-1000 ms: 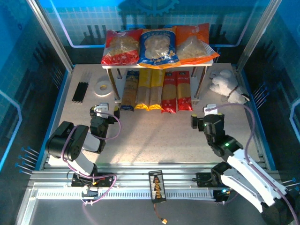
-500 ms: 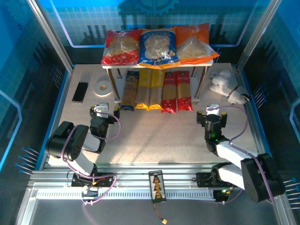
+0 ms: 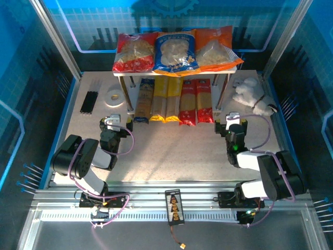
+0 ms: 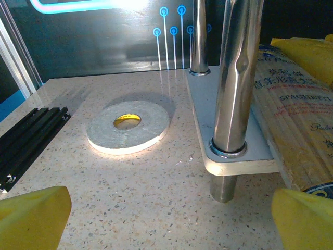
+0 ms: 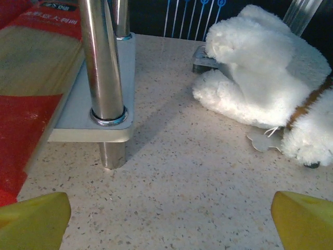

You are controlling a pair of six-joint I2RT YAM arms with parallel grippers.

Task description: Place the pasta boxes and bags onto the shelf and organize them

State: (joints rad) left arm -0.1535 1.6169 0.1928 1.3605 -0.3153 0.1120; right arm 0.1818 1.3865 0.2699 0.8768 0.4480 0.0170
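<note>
1. Top external view: shelf [image 3: 208, 73] stood at the far side of the table [image 3: 171, 151], with both arms folded low in front of it.
2. Upper board carried three bags side by side: red bag [image 3: 134, 53] on the left, blue bag [image 3: 175, 52] in the middle overlapping both neighbours, orange bag [image 3: 214, 48] on the right.
3. Lower board held five boxes lying lengthwise in a row. Left to right: blue box [image 3: 144, 100], two yellow boxes [image 3: 158, 100], two red boxes [image 3: 188, 102]. Their near ends stuck out past the upper board's front edge.
4. Left gripper [image 3: 118, 125] sat near the front-left post [image 4: 234, 78], fingers released. Left wrist view: yellow fingertips [image 4: 31, 216] stood wide apart over the tabletop. The blue box lay on the lower board just right of that post.
5. Right gripper [image 3: 229, 126] sat near the front-right post [image 5: 104, 67], fingers released and spread wide. Right wrist view: a red box lay on the lower board left of that post.
6. Off the shelf: tape roll [image 3: 114, 96] and black sticks [image 3: 89, 102] on the left, plush toy [image 3: 252, 96] on the right.
</note>
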